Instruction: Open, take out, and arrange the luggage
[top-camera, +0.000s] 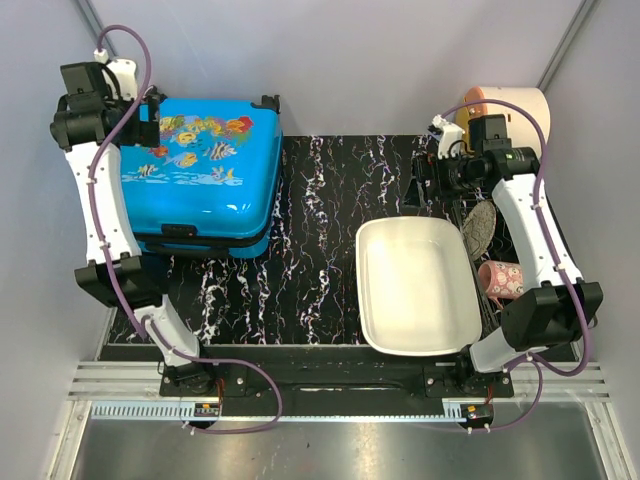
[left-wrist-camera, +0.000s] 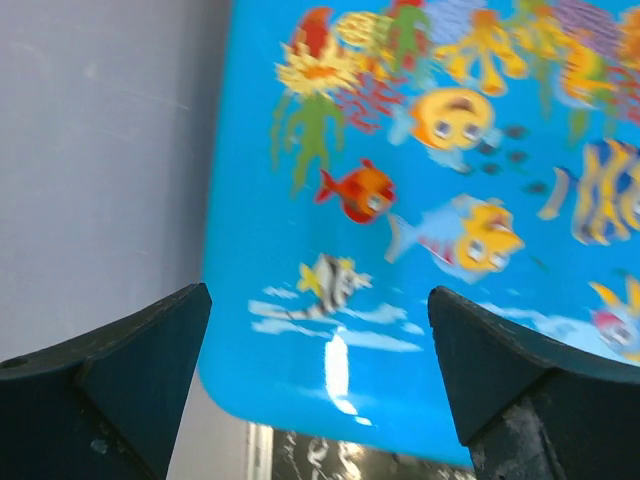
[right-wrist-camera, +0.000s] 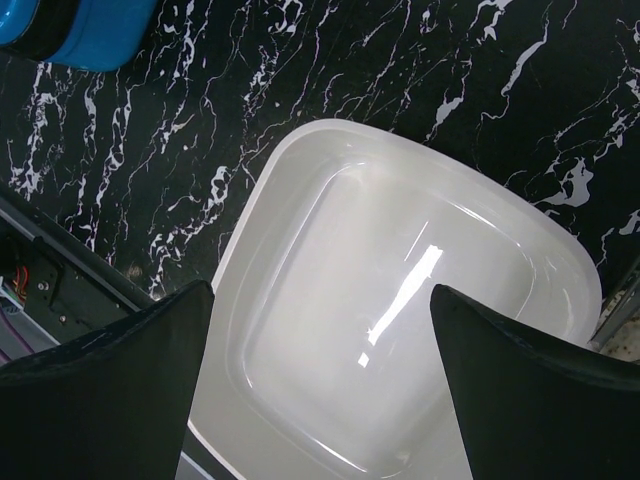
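Observation:
The luggage is a bright blue hard-shell suitcase with a cartoon fish print, lying flat and closed at the back left of the black marbled table. My left gripper is open, above the suitcase's far left corner. In the left wrist view the fish-printed lid fills the frame between my two dark fingers, which hold nothing. My right gripper is open and empty at the back right, above the far edge of the white basin. A corner of the suitcase shows in the right wrist view.
The white rectangular basin lies right of centre and holds nothing. A pink patterned cup, a grey round item and a beige roll sit at the right edge behind my right arm. Grey walls close in on both sides.

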